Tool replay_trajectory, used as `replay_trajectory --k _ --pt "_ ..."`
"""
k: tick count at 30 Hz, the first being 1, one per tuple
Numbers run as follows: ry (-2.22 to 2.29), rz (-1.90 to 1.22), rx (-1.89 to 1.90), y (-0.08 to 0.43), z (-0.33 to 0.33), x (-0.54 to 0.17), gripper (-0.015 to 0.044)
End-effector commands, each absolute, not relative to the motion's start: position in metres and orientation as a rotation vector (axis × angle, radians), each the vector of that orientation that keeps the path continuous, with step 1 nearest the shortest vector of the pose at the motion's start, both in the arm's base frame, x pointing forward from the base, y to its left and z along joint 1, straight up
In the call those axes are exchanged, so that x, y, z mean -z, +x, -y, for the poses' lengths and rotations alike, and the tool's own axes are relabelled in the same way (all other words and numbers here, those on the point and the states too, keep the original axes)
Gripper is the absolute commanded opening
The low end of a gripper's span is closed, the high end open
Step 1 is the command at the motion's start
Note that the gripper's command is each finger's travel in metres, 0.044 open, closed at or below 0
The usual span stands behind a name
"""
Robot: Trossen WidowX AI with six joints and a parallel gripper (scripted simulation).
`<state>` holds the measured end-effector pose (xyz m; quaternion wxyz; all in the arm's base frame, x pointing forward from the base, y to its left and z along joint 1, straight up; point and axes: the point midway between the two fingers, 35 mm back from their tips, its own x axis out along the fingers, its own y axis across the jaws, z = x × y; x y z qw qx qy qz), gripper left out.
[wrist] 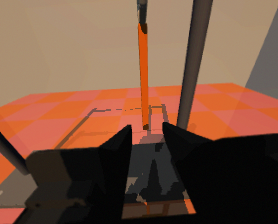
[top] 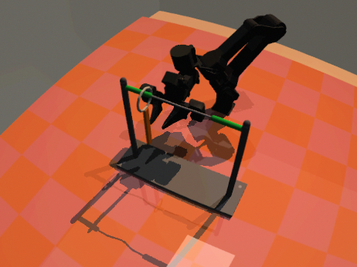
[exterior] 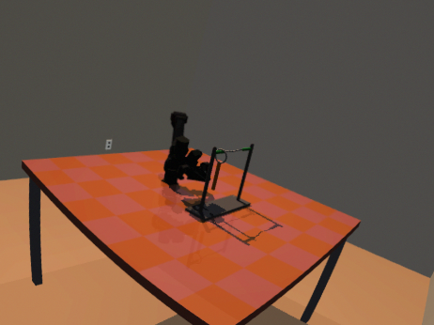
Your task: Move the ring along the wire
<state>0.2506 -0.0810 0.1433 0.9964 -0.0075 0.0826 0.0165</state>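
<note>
The ring hangs on the near green part beside the left post in the top view. Its orange handle points down. My gripper is partly open and empty, on the arm's side of the wire. In the wrist view the handle stands ahead of the gap between the fingertips, its lower end just above their level. The thin grey wire runs to the other green part at the right post.
The grey base plate carries both posts and lies below the wire. In the wrist view one post rises close to the right of the handle, and the other shows at the left edge. The grey wire passes in front of the gripper in the top view.
</note>
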Motion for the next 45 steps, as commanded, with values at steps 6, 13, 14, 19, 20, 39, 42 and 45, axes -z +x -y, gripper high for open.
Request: replay_trajectory --k 6,13,14,19,20,39,42,45 --pt "-0.014 -0.162 -0.028 0.264 0.084 -0.147 0.016" --pt "-0.014 -0.162 -0.028 0.273 0.085 -0.146 0.016" --pt "-0.014 -0.162 -0.028 0.275 0.085 -0.146 0.016" --pt "-0.014 -0.162 -0.028 0.282 0.085 -0.145 0.016" --pt "-0.014 -0.162 -0.028 0.284 0.085 -0.145 0.016" --pt "-0.013 -0.158 -0.028 0.312 0.082 -0.139 0.016" --pt "-0.013 -0.157 -0.028 0.317 0.082 -0.137 0.016" --pt "-0.012 -0.156 -0.028 0.321 0.081 -0.136 0.016"
